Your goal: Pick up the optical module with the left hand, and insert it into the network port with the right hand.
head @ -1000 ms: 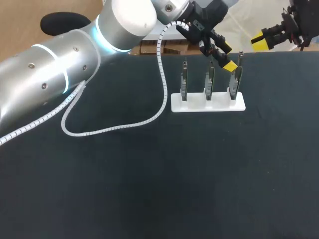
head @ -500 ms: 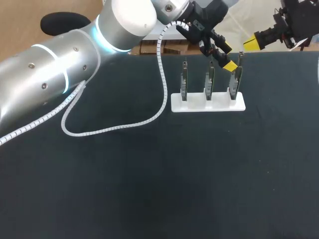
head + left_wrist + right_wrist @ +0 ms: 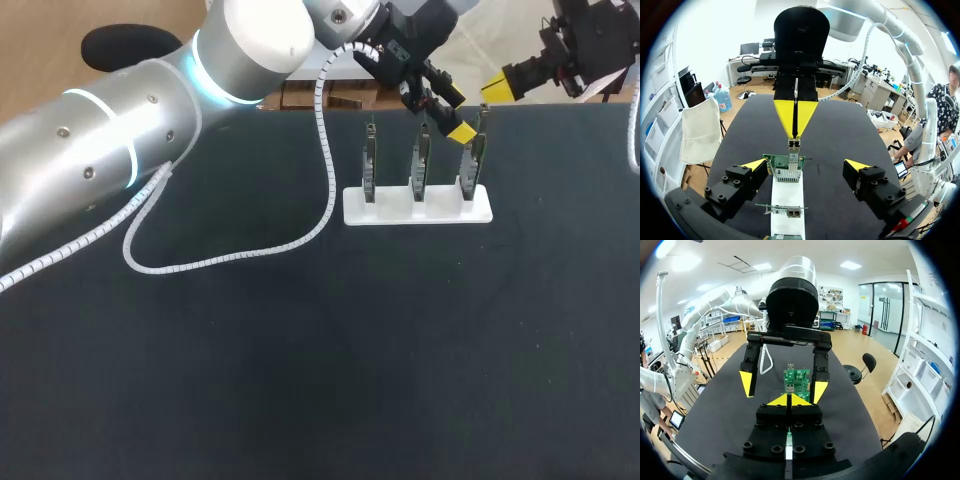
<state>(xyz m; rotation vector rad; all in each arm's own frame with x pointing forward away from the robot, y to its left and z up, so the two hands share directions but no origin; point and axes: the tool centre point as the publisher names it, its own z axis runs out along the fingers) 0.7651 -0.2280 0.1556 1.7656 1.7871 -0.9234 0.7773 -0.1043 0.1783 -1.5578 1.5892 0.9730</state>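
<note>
**Item: right gripper (image 3: 497,87).** Fingers were pressed together on nothing, with the optical module (image 3: 794,145), a small metal piece, just beyond the yellow tips.
Change: over the last second it travelled inward along the table's far edge, toward the end circuit board (image 3: 781,161) in the white stand (image 3: 415,208). The module was already partly in the network port (image 3: 786,175), sticking out of it.

**Item: left gripper (image 3: 456,113).** Fingers stood wide apart, one on either side of that board, holding nothing. Its position was unchanged.

**Assessment:** the module evidently sat in the board's port already, held by neither arm. The insertion was under way, and the module was not yet fully seated.
</note>
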